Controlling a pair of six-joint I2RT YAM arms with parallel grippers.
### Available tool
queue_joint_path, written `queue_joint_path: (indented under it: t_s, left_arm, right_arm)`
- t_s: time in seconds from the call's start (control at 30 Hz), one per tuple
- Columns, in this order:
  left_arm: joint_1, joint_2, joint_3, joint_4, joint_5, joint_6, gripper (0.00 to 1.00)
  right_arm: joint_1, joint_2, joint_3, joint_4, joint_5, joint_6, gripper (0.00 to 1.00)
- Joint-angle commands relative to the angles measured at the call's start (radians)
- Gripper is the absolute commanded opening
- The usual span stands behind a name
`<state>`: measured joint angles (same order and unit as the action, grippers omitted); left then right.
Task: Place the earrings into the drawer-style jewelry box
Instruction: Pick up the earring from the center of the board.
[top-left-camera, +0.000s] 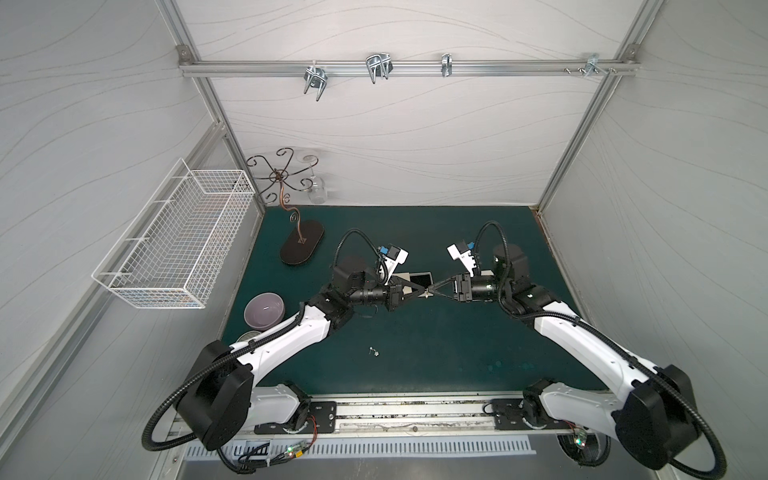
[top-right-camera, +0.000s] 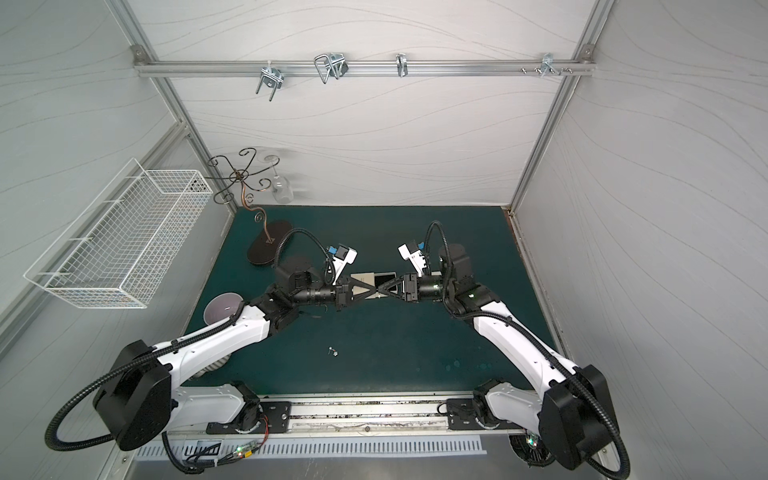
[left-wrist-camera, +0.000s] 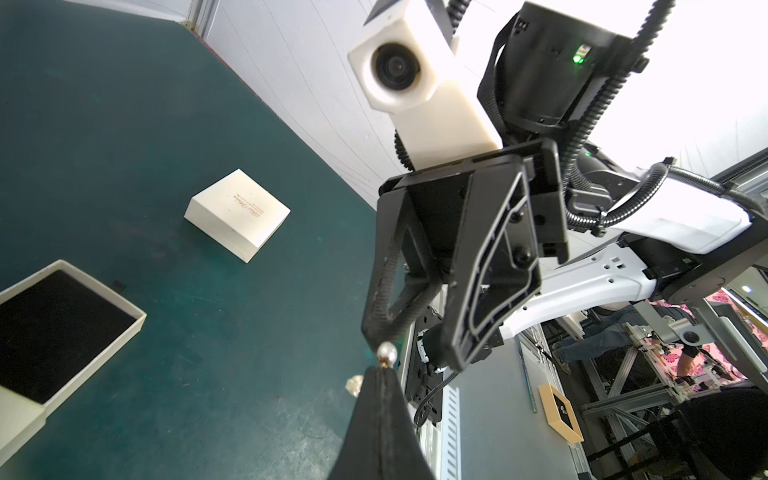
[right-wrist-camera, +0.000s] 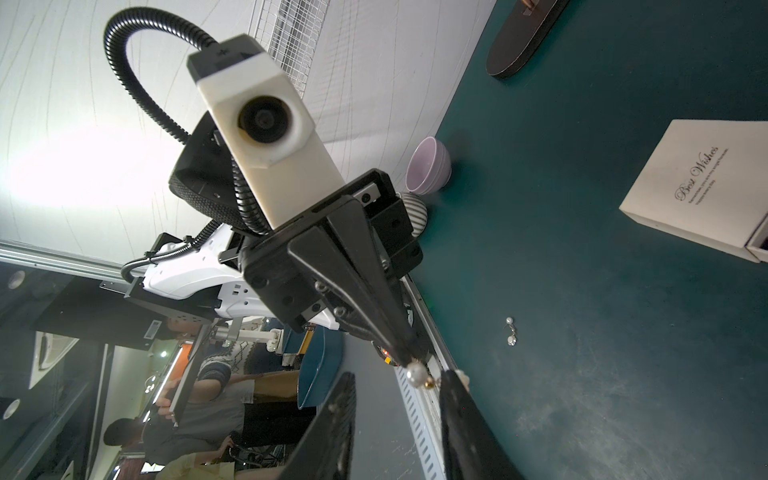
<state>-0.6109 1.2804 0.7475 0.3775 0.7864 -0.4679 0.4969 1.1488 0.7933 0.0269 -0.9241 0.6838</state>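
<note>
Left wrist, earring (left-wrist-camera: 387, 353) bead-outward, in left pincer (left-wrist-camera: 380, 371)

Pale grey panel walls (top-left-camera: 395, 137) marked with thin wavy lines close in the left, far and right sides, joined at the corners by aluminium frame posts (top-left-camera: 590, 124). A horizontal aluminium rail (top-left-camera: 415, 67) crosses the far wall and carries several metal hooks (top-left-camera: 314, 81). A white wire basket (top-left-camera: 174, 245) hangs on the left wall. The dark teal matte surface (top-left-camera: 436, 345) ends at a slotted grey metal strip (top-left-camera: 374, 448) along the near edge. The light is soft and even.
</note>
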Motion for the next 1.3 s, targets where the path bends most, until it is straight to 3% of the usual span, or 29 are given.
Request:
queue_joint_path:
  t_s: [0.0, 0.37, 1.27]
  left_arm:
    - [0.000, -0.021, 0.006, 0.075, 0.023, -0.008, 0.00]
    - [-0.001, -0.018, 0.008, 0.085, 0.024, -0.024, 0.00]
    - [-0.001, -0.021, 0.007, 0.095, 0.027, -0.044, 0.00]
  right_arm:
    - [-0.006, -0.018, 0.009, -0.008, -0.001, -0.026, 0.37]
    - [-0.006, -0.012, 0.006, 0.042, -0.025, -0.011, 0.28]
    - [-0.006, 0.021, 0.017, 0.057, -0.040, -0.013, 0.22]
